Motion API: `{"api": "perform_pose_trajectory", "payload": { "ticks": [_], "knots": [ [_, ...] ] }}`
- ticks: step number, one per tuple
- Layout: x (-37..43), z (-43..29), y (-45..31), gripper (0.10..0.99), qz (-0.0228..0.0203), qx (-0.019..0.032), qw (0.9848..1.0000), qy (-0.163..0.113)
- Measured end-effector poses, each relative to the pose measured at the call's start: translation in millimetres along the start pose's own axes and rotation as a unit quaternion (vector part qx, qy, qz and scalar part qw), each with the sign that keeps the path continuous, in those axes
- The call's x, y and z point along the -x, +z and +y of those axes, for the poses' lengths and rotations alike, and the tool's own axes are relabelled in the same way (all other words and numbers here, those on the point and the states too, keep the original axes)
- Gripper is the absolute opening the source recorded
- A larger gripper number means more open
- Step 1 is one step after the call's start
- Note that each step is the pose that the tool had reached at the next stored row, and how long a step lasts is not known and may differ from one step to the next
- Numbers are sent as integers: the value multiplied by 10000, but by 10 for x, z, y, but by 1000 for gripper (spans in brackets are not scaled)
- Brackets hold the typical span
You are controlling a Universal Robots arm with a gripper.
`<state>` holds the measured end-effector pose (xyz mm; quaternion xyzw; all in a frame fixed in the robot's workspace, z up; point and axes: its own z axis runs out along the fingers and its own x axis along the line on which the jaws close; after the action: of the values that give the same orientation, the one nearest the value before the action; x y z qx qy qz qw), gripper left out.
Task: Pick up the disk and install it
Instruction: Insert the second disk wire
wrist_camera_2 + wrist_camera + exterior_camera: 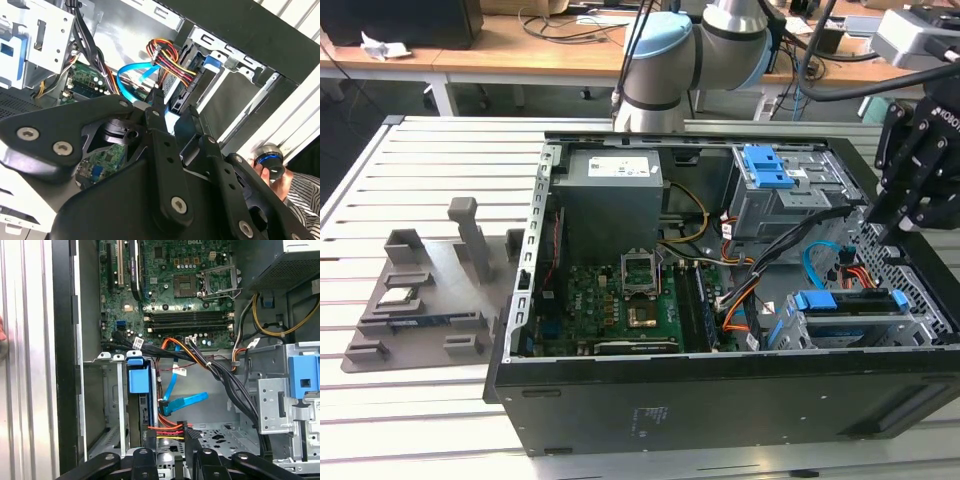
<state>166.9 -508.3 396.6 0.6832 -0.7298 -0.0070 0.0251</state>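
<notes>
The disk (850, 303) sits in the lower drive bay at the case's near corner on the exterior view's right, with blue plastic rails at its ends. In the first wrist view its blue rail end (138, 380) shows inside the bay. My black gripper (878, 215) hangs over the case's wall on the exterior view's right, above and behind that bay. Its fingers (156, 107) appear open with nothing between them. The gripper (185, 440) points down at the bay's cable end, apart from the disk.
The open computer case (620, 400) lies on a slatted table. An upper grey cage with a blue latch (767, 168), a light blue data cable (182, 401) and orange-yellow power wires (165, 52) crowd the bay. A grey fixture (420, 300) stands at the left. A person's hand (270, 172) is beside the case.
</notes>
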Motion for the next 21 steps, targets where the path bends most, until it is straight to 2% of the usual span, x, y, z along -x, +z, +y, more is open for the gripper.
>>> {"api": "perform_pose_trajectory", "payload": {
  "ticks": [7,10,13,16,21],
  "knots": [
    [-2,65,99,361,1,0,10000,-8],
    [-4,130,180,361,2,-1,10000,-32],
    [-8,196,226,361,3,-2,10000,-69],
    [-11,252,256,361,5,-3,9999,-135],
    [-12,279,275,361,11,-7,9997,-253]
  ]
}}
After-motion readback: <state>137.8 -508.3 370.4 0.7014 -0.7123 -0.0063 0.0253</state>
